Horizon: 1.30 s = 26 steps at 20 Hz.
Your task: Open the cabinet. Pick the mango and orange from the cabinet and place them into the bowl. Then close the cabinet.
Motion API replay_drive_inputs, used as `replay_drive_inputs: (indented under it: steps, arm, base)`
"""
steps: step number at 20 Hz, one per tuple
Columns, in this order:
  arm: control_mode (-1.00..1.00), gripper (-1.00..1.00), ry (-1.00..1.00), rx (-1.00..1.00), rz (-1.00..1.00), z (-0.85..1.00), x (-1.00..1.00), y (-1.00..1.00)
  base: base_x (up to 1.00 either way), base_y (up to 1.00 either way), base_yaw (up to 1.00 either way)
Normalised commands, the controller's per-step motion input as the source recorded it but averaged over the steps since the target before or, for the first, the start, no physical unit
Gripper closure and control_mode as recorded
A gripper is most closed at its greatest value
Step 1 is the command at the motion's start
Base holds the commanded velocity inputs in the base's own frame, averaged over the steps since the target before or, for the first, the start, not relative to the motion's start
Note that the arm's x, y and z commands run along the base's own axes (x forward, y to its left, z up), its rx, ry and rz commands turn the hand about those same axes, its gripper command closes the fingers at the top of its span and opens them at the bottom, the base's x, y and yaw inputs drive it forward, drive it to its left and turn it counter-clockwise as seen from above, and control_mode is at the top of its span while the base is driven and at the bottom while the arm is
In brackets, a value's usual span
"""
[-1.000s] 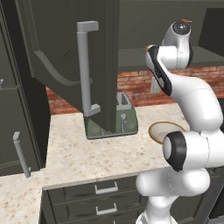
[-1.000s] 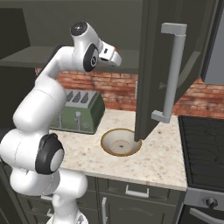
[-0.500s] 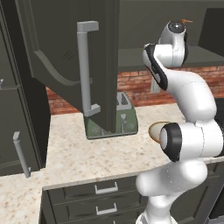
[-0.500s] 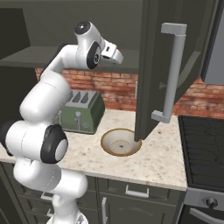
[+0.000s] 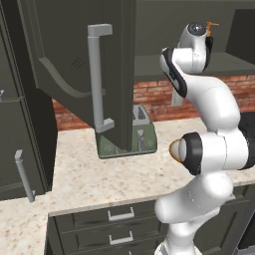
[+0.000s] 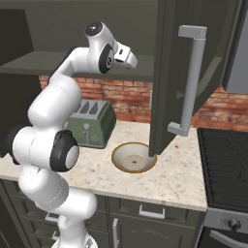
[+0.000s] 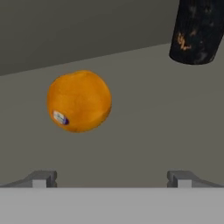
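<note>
Inside the cabinet (image 6: 193, 72), both doors standing wide, the orange (image 7: 79, 101) is sitting on the grey shelf beside a dark cylinder (image 7: 197, 30). Gripper (image 7: 111, 177) is hovering short of it, jaws spread and empty, probably lining up a grasp. Bowl (image 6: 133, 157) is waiting on the counter (image 6: 184, 177) below.

From where I stand, only the arm (image 6: 53, 111) has moved over the last second. Its elbow joint has swung higher and out toward me, so in the left base view it now sits in front of the bowl (image 5: 173, 148) and hides most of it, where before the bowl showed plainly. In the right base view the same dark joint has risen slightly from down by the counter's front edge. The hand (image 6: 123, 54) has crept slightly further in over the cabinet (image 6: 58, 60) shelf.
</note>
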Motion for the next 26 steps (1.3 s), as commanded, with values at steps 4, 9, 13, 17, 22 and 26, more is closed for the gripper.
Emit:
replay_drive_inputs:
  steps: [4,9,13,17,22,26]
  arm:
    - [-1.0,-1.0,-0.01,0.0,0.0,0.07,0.18,0.02]
    - [-1.0,-1.0,0.0,0.0,0.0,0.06,0.27,0.03]
    - [-1.0,-1.0,0.0,0.0,0.0,0.0,0.26,0.01]
    - [-1.0,-1.0,0.0,0.0,0.0,0.0,0.29,0.03]
    - [-1.0,-1.0,0.0,0.0,0.0,0.0,0.28,0.0]
    - [-1.0,-1.0,0.0,0.0,0.0,0.0,0.34,0.01]
  base:
    - [0.0,0.0,0.0]
    - [0.0,0.0,0.0]
    - [0.0,0.0,0.0]
    - [0.0,0.0,0.0]
    - [0.0,0.0,0.0]
    - [0.0,0.0,0.0]
